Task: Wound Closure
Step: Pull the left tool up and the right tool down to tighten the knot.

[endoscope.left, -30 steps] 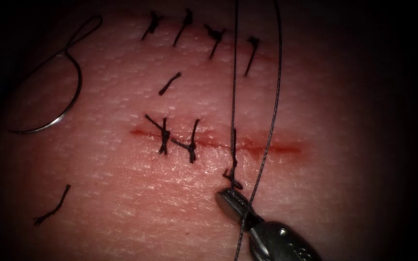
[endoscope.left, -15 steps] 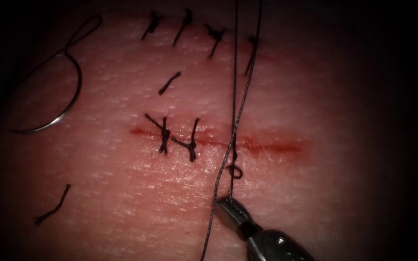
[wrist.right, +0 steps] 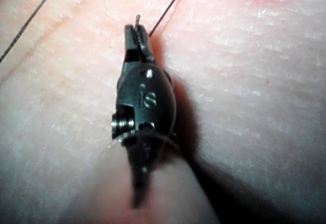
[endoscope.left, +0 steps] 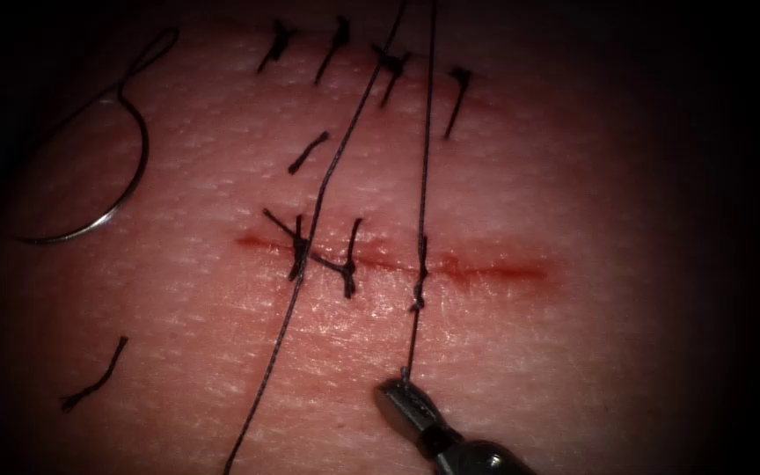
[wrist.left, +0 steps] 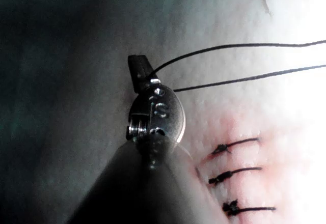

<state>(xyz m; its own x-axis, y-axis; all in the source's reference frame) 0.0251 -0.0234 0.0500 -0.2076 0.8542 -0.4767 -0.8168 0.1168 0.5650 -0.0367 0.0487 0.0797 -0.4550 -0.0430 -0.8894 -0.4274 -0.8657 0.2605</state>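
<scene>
1. Right tool (endoscope.left: pixel 398 400) enters the endoscope view from 5 o'clock, tip angled toward 11 o'clock, jaws clamped on the thread (endoscope.left: pixel 421 176) end just below the cut (endoscope.left: pixel 398 259); right wrist view shows the same tool (wrist.right: pixel 136 38) with a short thread tail sticking out of the closed jaws.
2. Left tool (wrist.left: pixel 138 74) in the left wrist view: jaws closed on thread, two strands run away from it.
3. Needle (endoscope.left: pixel 107 189): one, lying free on the tissue (endoscope.left: pixel 573 352) at 9 o'clock, well left of the cut, not in tissue, held by neither tool.
4. Thread strands across the endoscope view: two, one taut from the knot (endoscope.left: pixel 417 295) up to 12 o'clock, one slanting from 12 to 7 o'clock.
5. Stitches on the cut: three, counting the knotted one.
6. Upper row: four stitches.
7. Loose cut ends: two.
</scene>
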